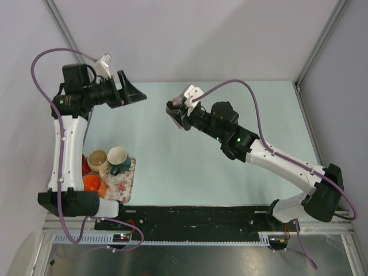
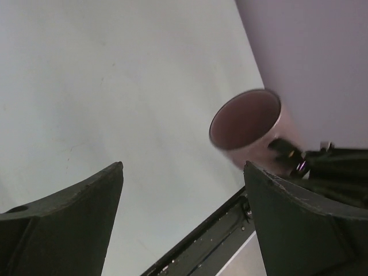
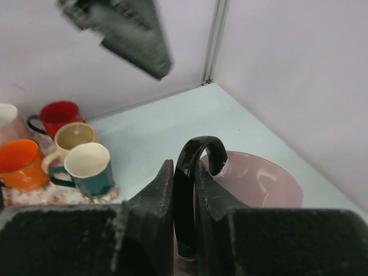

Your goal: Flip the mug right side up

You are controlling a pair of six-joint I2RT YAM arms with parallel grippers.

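A pink mug (image 3: 259, 184) with a black handle (image 3: 192, 167) hangs above the table. My right gripper (image 3: 185, 172) is shut on the handle, over the middle of the table in the top view (image 1: 175, 112). In the left wrist view the mug (image 2: 247, 123) is tilted, its open mouth facing that camera, with the right gripper (image 2: 299, 164) behind it. My left gripper (image 1: 133, 92) is raised at the back left, open and empty, its two dark fingers (image 2: 69, 224) wide apart. It is well apart from the mug.
A floral tray (image 1: 123, 187) sits at the near left beside the left arm's base. It holds a cream mug (image 1: 96, 160), a teal mug (image 1: 118, 156), an orange mug (image 1: 92, 184) and a red mug (image 3: 57, 115). The walls meet at the back corner (image 3: 210, 52).
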